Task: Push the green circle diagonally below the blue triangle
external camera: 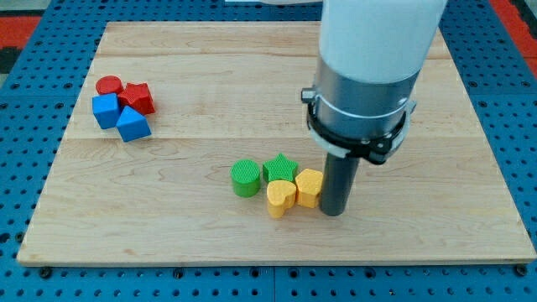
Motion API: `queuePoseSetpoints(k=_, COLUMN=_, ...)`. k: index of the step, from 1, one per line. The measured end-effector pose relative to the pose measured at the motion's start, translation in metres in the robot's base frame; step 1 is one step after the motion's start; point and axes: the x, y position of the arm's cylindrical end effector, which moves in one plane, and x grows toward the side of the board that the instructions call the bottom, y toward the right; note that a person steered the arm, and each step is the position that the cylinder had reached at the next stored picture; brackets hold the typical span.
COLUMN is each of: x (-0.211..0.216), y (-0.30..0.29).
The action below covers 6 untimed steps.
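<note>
Wooden board [210,92] on blue pegboard [25,50] | my tip [333,211] beside yellow hexagon [309,186] | green circle [246,178] | no gripper

Cut off by the view's top edge: the white arm body [382,33], its upper part out of sight. Partly hidden: the red circle [108,85], overlapped at 5 o'clock by the red star-like block [138,97], whose exact shape is too small to tell; likewise the green star [279,167], its 6 o'clock side masked by the yellow heart [281,198] and the yellow block [309,187].
</note>
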Motion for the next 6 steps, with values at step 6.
queuePoseSetpoints(k=6, x=-0.018, y=-0.202)
